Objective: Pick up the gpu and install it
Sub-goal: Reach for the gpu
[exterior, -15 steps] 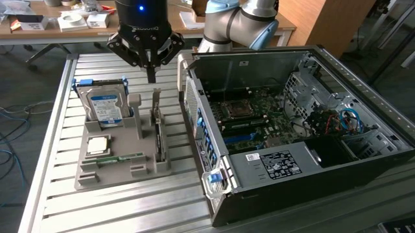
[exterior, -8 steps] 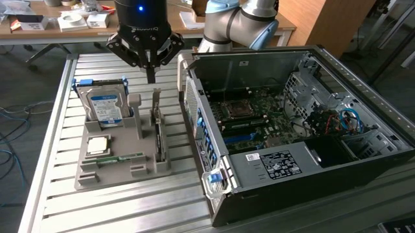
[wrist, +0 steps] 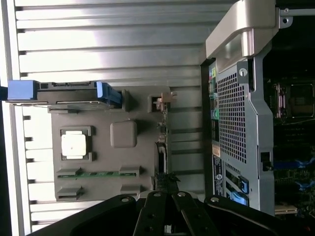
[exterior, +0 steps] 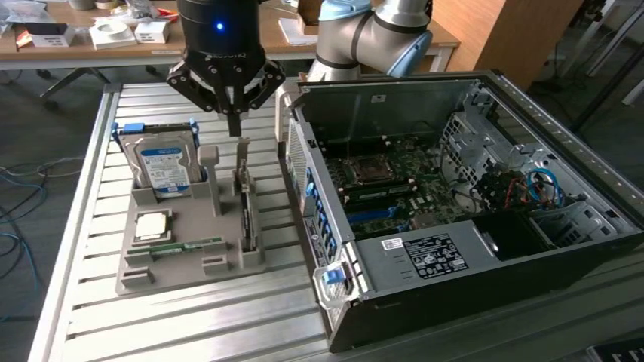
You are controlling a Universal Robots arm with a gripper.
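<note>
The gpu [exterior: 244, 202] stands on edge in a slot of the grey holder [exterior: 181, 264], a thin dark card with its silver bracket [exterior: 243, 153] at the far end. My gripper [exterior: 234, 130] hangs well above the near end, apart from the card, its fingers drawn together with nothing between them. In the wrist view the gpu [wrist: 162, 152] runs as a narrow dark strip along the holder [wrist: 106, 120] edge nearest the computer case, and my gripper [wrist: 166, 197] sits over its near end.
The holder also carries a silver hard drive [exterior: 161, 162] with a blue label, a processor chip [exterior: 153, 225] and a green memory stick [exterior: 186, 245]. The open computer case [exterior: 563, 249] lies at the exterior view's right, motherboard [exterior: 387, 188] exposed. All rests on a slatted metal table [exterior: 201, 324].
</note>
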